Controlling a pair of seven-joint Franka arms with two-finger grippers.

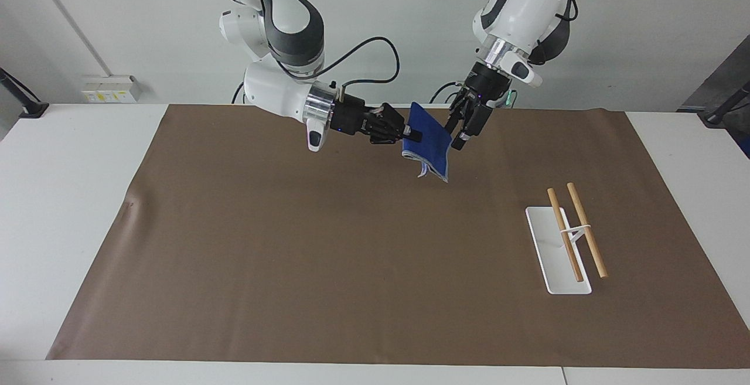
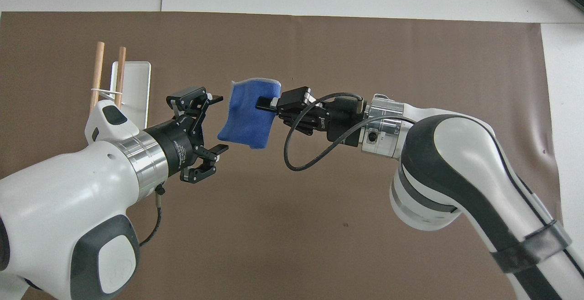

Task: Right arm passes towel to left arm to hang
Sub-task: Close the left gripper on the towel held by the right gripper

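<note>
My right gripper (image 1: 413,135) (image 2: 263,103) is shut on one edge of the blue towel (image 1: 432,149) (image 2: 249,117) and holds it up in the air over the brown mat, near the robots' end. The towel hangs down from the fingers, its grey edging at the bottom. My left gripper (image 1: 460,132) (image 2: 219,122) is open and hovers right beside the towel's free edge, its fingers spread either side of that edge without closing on it.
A white stand (image 1: 556,250) (image 2: 132,85) with two wooden rods (image 1: 577,232) (image 2: 109,74) sits on the brown mat (image 1: 351,256) toward the left arm's end of the table. A loose black cable (image 2: 310,149) loops above the right wrist.
</note>
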